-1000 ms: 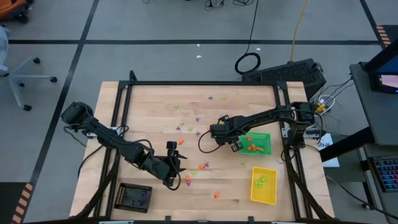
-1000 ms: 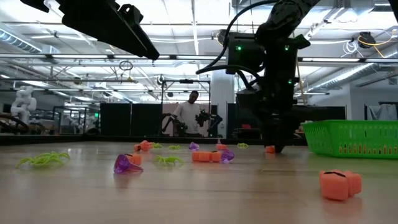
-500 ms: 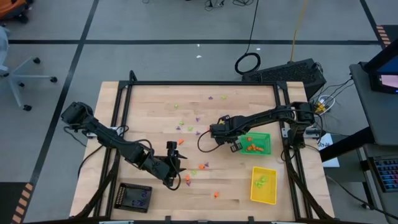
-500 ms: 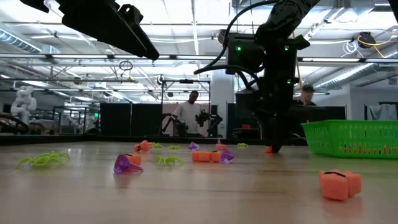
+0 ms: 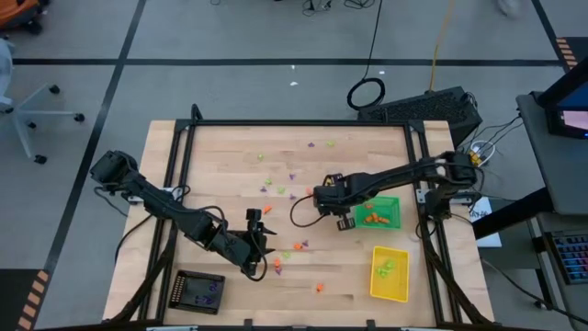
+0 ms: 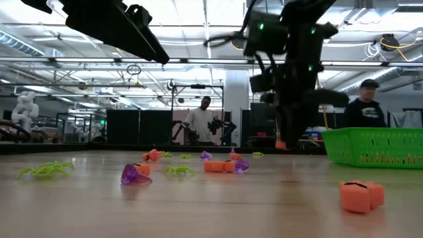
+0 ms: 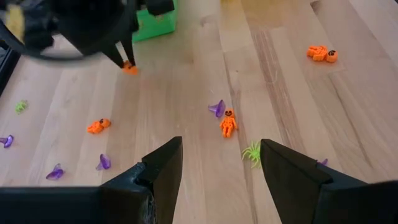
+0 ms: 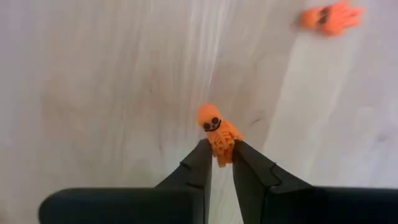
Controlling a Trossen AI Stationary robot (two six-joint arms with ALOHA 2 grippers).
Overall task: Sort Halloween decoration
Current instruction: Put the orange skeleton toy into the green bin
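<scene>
Right pincer [image 8: 219,163] clenched on orange skeleton [image 8: 217,132], lifted clear of table [image 5: 230,156] beside green tray [image 5: 392,204], presumably for orange sorting. Left pincer [image 7: 221,163] spread, idle.

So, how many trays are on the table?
3: green tray by the right gripper, yellow tray nearer the front edge, black tray at front left.
</scene>
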